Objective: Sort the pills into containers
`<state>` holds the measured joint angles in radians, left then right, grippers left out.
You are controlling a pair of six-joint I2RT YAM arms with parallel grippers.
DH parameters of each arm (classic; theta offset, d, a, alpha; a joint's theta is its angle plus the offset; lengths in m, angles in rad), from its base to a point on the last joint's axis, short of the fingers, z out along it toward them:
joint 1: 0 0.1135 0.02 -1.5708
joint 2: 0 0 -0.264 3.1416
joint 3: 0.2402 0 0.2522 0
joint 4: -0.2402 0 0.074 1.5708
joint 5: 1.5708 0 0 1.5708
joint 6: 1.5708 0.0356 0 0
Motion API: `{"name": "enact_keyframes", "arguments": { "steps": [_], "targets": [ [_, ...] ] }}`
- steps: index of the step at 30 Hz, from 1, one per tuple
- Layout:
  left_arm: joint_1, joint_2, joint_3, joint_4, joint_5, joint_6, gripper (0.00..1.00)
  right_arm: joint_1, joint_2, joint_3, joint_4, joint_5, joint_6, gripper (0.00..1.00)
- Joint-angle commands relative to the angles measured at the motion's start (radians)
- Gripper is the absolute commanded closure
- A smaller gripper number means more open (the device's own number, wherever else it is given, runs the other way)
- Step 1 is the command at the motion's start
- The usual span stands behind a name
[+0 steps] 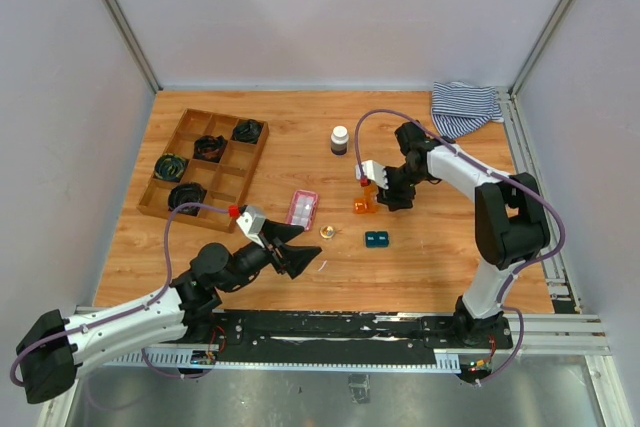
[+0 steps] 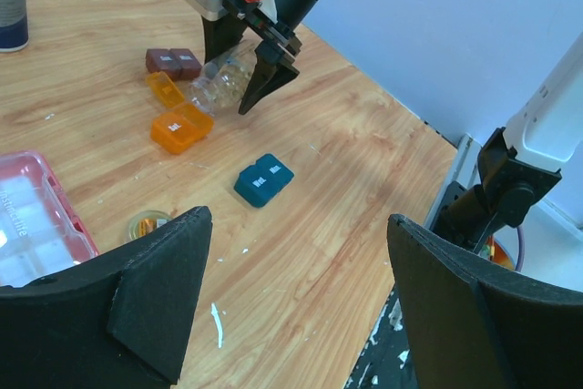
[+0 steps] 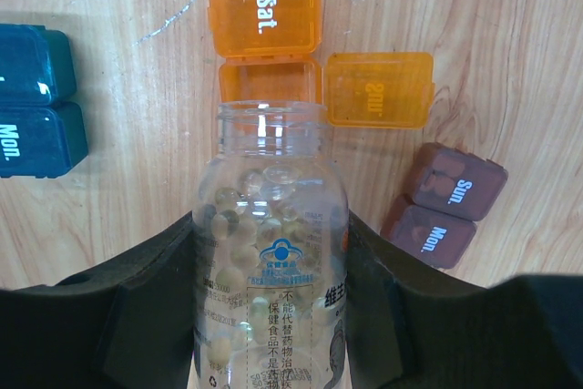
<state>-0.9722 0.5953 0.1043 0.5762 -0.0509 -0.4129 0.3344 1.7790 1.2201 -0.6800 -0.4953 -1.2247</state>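
Note:
My right gripper [image 3: 271, 225] is shut on a clear, uncapped bottle [image 3: 271, 252] holding round translucent pills. The bottle is tipped, with its mouth over the open compartment of the orange container [image 3: 271, 75], whose "Sun." lid [image 3: 264, 14] is flipped back. Its second orange lid [image 3: 378, 88] is shut. The brown container [image 3: 444, 205] sits behind the orange one and the teal one [image 3: 36, 102] in front, both closed. The pink container [image 1: 303, 208] lies to the left. My left gripper [image 2: 299, 216] hovers open over bare wood near the teal container [image 2: 263, 179].
A gold bottle cap [image 1: 328, 232] lies by the pink container. A white-capped bottle [image 1: 340, 140] stands behind the right gripper. The wooden tray [image 1: 222, 187] with black coils sits at the back left, and a striped cloth [image 1: 465, 107] in the back right corner.

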Motion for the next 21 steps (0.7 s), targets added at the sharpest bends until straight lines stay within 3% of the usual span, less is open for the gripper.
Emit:
{"name": "enact_keyframes", "arguments": {
  "steps": [1,21],
  "targets": [
    [0.002,-0.019,-0.007,-0.002,-0.009,-0.001,0.16,0.024,0.021,0.034,-0.045,0.033,0.022,0.95],
    [0.002,-0.034,-0.008,-0.015,-0.009,-0.003,0.16,0.048,-0.029,0.034,-0.076,0.016,0.082,0.94]
  ]
}}
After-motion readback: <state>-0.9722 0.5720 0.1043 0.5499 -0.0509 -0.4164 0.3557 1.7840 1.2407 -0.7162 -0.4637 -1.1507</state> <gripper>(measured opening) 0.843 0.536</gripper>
